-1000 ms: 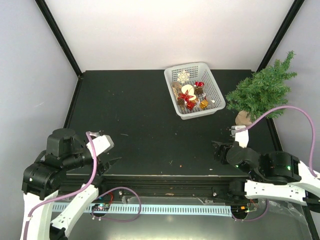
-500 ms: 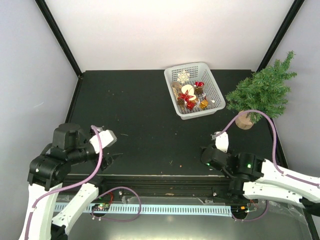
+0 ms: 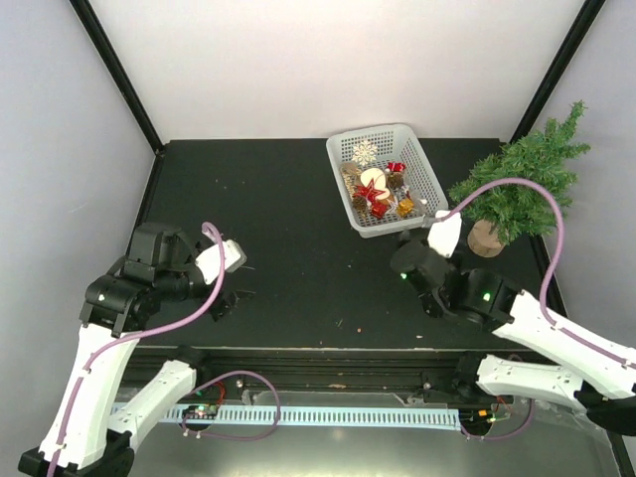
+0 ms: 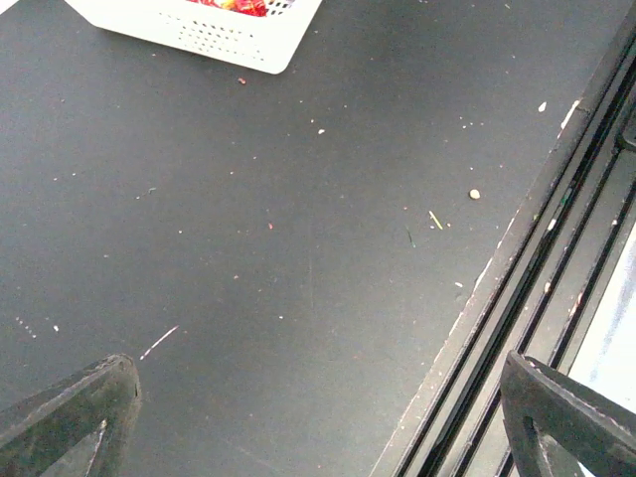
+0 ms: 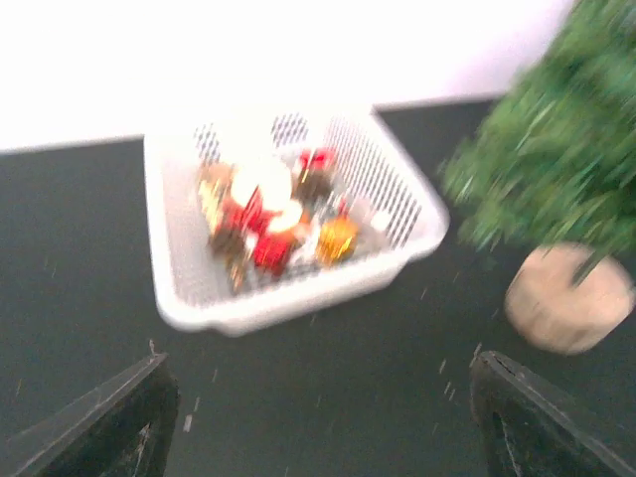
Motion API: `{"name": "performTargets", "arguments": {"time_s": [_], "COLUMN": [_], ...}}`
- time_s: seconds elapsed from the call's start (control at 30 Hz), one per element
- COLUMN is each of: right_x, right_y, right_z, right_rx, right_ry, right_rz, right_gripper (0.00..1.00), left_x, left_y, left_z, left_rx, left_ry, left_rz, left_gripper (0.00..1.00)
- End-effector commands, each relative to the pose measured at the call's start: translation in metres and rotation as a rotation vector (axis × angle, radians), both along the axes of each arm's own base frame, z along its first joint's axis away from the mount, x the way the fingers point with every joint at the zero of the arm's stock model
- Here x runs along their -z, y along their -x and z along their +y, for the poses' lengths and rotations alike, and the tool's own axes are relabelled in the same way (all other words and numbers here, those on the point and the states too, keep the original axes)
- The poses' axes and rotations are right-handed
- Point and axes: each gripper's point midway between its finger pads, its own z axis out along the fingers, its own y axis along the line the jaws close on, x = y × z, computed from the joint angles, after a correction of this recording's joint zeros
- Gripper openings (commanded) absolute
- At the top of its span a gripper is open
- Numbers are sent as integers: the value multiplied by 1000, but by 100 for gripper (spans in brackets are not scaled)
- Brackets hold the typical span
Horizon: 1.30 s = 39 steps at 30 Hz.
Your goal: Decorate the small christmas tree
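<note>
The small christmas tree (image 3: 519,186) stands upright on its tan base at the table's right edge; it also shows in the right wrist view (image 5: 556,189). A white basket (image 3: 386,179) of red, gold and brown ornaments sits left of it, and shows in the right wrist view (image 5: 298,298) and partly in the left wrist view (image 4: 214,35). My right gripper (image 3: 408,238) is open and empty, just in front of the basket (image 5: 318,417). My left gripper (image 3: 223,301) is open and empty over bare table near the front left edge (image 4: 318,417).
The black table (image 3: 288,219) ends at a grooved metal rail (image 4: 537,298) along its front edge. Black frame posts (image 3: 114,75) rise at the back corners. Small specks of debris lie on the table top.
My right arm has swung up and forward from the front right toward the basket. My left arm has moved forward and right. Neither gripper has taken hold of anything.
</note>
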Motion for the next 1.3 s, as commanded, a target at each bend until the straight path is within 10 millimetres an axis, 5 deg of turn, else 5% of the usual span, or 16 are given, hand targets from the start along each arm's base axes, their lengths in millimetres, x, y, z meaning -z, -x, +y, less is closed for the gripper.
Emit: {"name": "performTargets", "arguments": {"time_s": [0.0,0.2,0.37,0.5,0.77,1.27], "right_x": [-86,-157,-233,-266,-274,-249], "right_y": [-21,-40,-53,-66,-83,-84], "right_z": [-48,-109,-134,-145,-160,-208], "right_rx": [205,341,345,419,592,813], "right_ry": [165,113,114,197,388,373], "right_rz": [-231,-319,-370,-400,-399,-422], "right_gripper": [81,79,78,78,79,82], "left_x": [-3,7,18,25,40,57], "left_y": [-12,-29,-47,-59,-67,-57], "left_z": [-9,-12,-14,-15,-15,-29], "left_rx": [14,-2,-37,-62,-70,-6], "left_ry": [50,40,40,42,19,-31], "left_rz": [-8,15,47,56,81,132], "left_gripper": [99,99,99,99,99,99]}}
